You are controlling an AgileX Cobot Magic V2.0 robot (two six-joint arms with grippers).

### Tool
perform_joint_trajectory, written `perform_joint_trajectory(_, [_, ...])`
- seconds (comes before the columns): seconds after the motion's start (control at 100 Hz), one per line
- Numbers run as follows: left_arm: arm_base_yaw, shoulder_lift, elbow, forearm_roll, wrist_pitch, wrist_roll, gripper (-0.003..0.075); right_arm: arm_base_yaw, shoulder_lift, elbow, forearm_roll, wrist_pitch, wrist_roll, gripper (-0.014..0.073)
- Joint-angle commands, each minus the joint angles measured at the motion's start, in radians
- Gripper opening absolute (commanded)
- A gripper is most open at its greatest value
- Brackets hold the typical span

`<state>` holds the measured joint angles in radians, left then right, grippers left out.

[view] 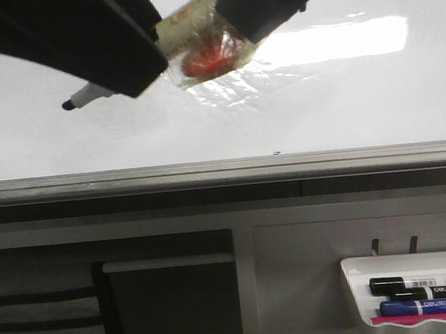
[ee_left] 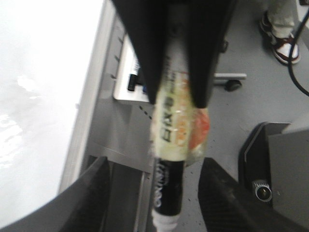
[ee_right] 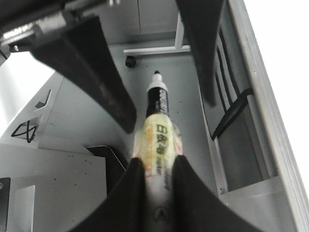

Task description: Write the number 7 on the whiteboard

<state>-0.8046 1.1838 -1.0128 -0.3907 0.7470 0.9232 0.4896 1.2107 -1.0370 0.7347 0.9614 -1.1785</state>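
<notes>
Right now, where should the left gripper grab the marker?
Probably the marker's black barrel between taped wrap and tip: bare, slim, free. The right gripper clamps the tail end, so the left gripper, open astride it, should close from the tip end.

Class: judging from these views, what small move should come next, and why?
Probably draw the open left claw back off the marker: the right claw grips it, its tip is bare, and the whiteboard shows no stroke yet.
</notes>
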Motion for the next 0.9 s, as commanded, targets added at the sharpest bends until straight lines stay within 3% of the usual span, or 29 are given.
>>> perform_joint_trajectory(0.0, [0.017,-0.059,-0.039,-0.03,-0.049,-0.028,0.0385,0.002,-0.031,-0.041,0.02,-0.025,0.038,-0.0069])
perform_joint_trajectory(0.12, [0.067,-0.114,-0.039,-0.028,-0.023,-0.078,0.0385,0.002,-0.056,-0.065,-0.122,-0.029,0.176,-0.0069])
perform_joint_trajectory(0.27, [0.169,-0.172,-0.039,-0.028,0.036,-0.176,0.0385,-0.028,-0.104,-0.088,-0.318,-0.009,0.454,-0.0069])
perform_joint_trajectory(0.56, [0.375,-0.274,0.064,-0.037,0.12,-0.309,0.0385,-0.17,-0.254,0.044,-0.328,-0.087,0.6,-0.0069])
perform_joint_trajectory(0.79, [0.456,-0.37,0.265,-0.096,-0.061,-0.312,0.0385,-0.208,-0.303,0.142,-0.323,-0.213,0.6,-0.007])
perform_joint_trajectory(0.89, [0.456,-0.372,0.281,-0.1,-0.112,-0.312,0.0385,-0.208,-0.285,0.135,-0.236,-0.282,0.626,-0.007])
